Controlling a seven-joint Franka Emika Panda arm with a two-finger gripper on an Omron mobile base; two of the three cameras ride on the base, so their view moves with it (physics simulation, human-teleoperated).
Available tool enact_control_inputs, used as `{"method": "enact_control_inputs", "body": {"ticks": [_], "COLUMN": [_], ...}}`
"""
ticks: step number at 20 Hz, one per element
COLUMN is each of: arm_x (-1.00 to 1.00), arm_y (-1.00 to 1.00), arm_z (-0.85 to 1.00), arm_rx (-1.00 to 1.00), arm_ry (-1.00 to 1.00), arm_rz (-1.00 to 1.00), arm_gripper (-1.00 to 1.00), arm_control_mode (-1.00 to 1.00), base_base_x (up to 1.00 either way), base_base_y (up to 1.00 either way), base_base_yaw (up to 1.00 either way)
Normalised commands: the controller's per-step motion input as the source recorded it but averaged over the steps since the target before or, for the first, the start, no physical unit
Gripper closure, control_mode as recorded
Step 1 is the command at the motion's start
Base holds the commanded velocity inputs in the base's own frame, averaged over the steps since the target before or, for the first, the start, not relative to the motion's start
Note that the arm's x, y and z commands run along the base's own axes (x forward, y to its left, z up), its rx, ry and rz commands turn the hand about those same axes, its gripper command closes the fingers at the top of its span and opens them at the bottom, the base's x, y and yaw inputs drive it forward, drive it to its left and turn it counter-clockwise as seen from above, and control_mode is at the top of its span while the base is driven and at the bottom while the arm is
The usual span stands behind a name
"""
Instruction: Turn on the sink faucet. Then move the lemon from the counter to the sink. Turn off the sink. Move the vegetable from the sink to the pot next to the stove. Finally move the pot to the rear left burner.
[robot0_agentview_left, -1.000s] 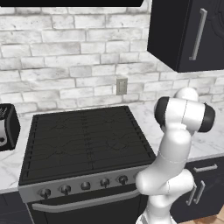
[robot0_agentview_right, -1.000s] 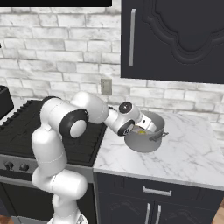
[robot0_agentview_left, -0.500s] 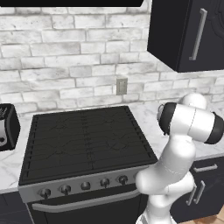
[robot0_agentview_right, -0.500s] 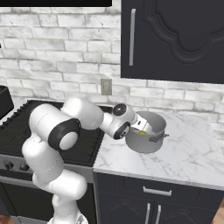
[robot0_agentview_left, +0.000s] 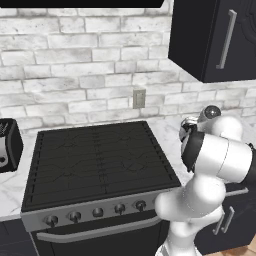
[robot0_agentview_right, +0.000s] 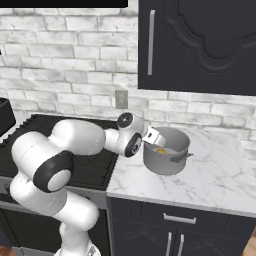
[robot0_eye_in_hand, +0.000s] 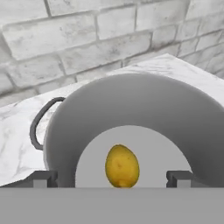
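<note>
Pincer (robot0_eye_in_hand: 112, 178) spread wide over smooth oval yellow lemon (robot0_eye_in_hand: 122, 166) inside round brushed-steel pot (robot0_eye_in_hand: 144, 105), on veined marble counter (robot0_agentview_right: 220, 180).

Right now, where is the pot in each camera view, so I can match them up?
Left base view: the pot shows as a sliver of rim at mid right, behind the arm.
Right base view: right of centre on the counter, beside the stove.
Hand view: across the centre, the lemon lying inside it.
Shared landmark: the grey brick wall behind.

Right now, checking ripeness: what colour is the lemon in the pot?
Yellow with brownish speckles; the lemon shows best in the hand view.
</note>
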Motion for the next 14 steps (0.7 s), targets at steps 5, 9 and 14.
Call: {"method": "enact_control_inputs", "body": {"ticks": [5, 9, 14], "arm_x": [-0.24, -0.18, -0.03], "arm_y": [0.33, 0.29, 0.0], "arm_z": [0.43, 0.25, 0.09], "arm_rx": [-0.01, -0.04, -0.01], "arm_ry": [0.03, 0.19, 0.24], "arm_rz": [0.0, 0.0, 0.01], "arm_gripper": [-1.0, -1.0, -1.0], "arm_control_mode": [-1.0, -1.0, -1.0], "base_base_x": [0.0, 0.0, 0.0], "base_base_y": [0.0, 0.0, 0.0], "base_base_yaw": [0.0, 0.0, 0.0]}}
